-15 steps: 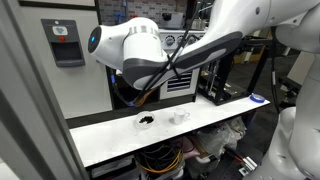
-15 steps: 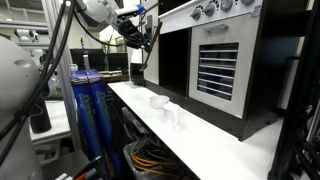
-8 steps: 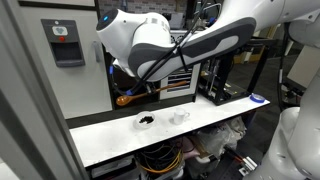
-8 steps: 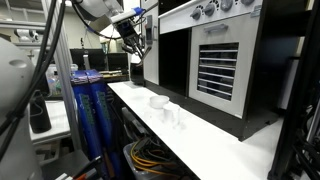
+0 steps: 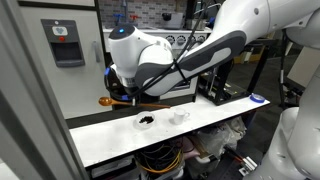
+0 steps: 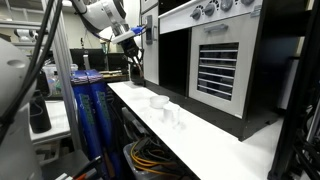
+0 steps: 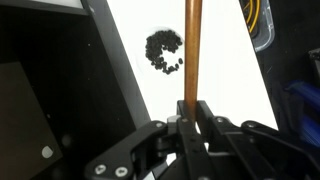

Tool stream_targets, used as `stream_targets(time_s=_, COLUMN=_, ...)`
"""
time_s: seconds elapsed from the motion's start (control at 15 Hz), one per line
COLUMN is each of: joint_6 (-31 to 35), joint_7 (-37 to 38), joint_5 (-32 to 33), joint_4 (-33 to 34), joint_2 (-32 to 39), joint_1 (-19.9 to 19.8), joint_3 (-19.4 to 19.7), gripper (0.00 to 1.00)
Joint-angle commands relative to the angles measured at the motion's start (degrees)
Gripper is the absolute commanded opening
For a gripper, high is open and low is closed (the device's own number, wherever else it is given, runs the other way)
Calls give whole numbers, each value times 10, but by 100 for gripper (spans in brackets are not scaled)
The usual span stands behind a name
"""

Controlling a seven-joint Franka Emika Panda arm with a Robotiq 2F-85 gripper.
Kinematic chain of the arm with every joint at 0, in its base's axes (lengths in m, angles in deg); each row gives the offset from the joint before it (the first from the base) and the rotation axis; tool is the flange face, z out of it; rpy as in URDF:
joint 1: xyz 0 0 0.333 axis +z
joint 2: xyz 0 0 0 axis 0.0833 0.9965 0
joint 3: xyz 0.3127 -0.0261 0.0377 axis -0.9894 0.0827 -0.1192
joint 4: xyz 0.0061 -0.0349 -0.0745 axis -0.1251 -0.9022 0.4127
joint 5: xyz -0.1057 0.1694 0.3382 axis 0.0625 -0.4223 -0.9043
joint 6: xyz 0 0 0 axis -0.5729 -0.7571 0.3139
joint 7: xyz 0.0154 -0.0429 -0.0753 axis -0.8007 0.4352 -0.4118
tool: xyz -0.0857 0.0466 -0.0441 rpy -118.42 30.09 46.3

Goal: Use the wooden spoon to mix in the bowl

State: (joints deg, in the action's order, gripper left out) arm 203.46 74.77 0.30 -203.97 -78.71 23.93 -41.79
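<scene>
My gripper (image 5: 128, 94) is shut on the wooden spoon (image 5: 107, 101) and holds it in the air above the left part of the white table (image 5: 110, 138). The spoon's brown head points left, above and left of the bowl (image 5: 145, 122), a small pale bowl with dark specks. In the wrist view the spoon's handle (image 7: 191, 45) runs straight up from between my fingers (image 7: 190, 110), and the dark specks of the bowl (image 7: 163, 52) lie just left of it. In an exterior view my gripper (image 6: 133, 58) hangs over the table's far end.
A plain clear-white small cup (image 5: 180, 116) stands right of the speckled one. A blue disc (image 5: 258, 99) lies at the table's right end. A light-fronted cabinet with vent slots (image 6: 215, 65) backs the table. Tall blue things (image 6: 90, 110) stand beside it, with cables beneath.
My arm has swung left and lowered with the spoon held throughout. The spoon's head has moved left and down toward the table. The bowl and cup have not moved.
</scene>
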Motion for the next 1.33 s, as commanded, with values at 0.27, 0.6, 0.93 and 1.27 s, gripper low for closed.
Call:
stream_targets(time_s=0.27, joint_6=114, joint_7=53, joint_5=-7, joint_4=-15, joint_2=63, joint_1=-2, joint_3=12, gripper=3)
stream_targets(time_s=0.6, joint_6=129, joint_7=35, joint_5=-11, joint_4=-1, joint_2=112, joint_1=2, joint_3=20, gripper=3)
stream_targets(time_s=0.93, joint_6=128, joint_7=29, joint_5=-8, joint_4=16, joint_2=143, joint_1=8, joint_3=24, gripper=3)
stream_targets(time_s=1.27, joint_6=127, joint_7=21, joint_5=-6, joint_4=40, joint_2=176, joint_1=14, joint_3=27, gripper=3)
